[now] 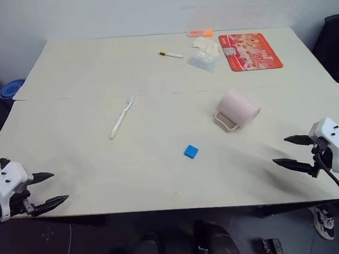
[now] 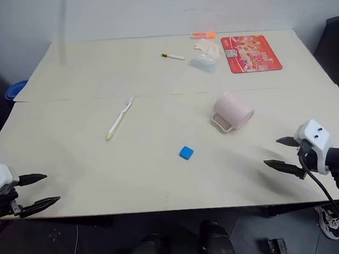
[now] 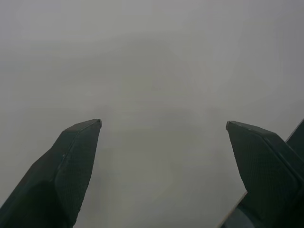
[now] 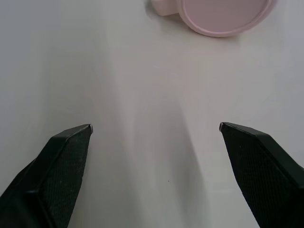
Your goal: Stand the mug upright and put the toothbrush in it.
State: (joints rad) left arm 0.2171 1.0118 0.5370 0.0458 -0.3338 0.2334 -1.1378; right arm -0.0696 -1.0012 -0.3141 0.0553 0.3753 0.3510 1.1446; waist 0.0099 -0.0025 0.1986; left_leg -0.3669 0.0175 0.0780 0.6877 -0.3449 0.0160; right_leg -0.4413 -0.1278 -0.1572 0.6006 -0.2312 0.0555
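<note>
The pale pink ribbed mug (image 1: 238, 109) lies on its side right of the table's centre, its loop handle toward the front; its flat base (image 4: 223, 14) faces my right wrist camera. Left of centre lies the slim white toothbrush (image 1: 122, 117), flat on the table with its bristle head at the far end. My right gripper (image 1: 287, 151) is open at the table's front right, well short of the mug, nothing between its fingers. At the front left corner my left gripper (image 1: 55, 188) is also open and empty, far from the toothbrush.
A small blue block (image 1: 191, 151) sits between the mug and the front edge. At the back are a white marker (image 1: 171, 55), a crumpled clear bag (image 1: 204, 53), an orange item (image 1: 201, 33) and a red printed mat (image 1: 250, 51). A seam crosses the cream table (image 1: 78, 156).
</note>
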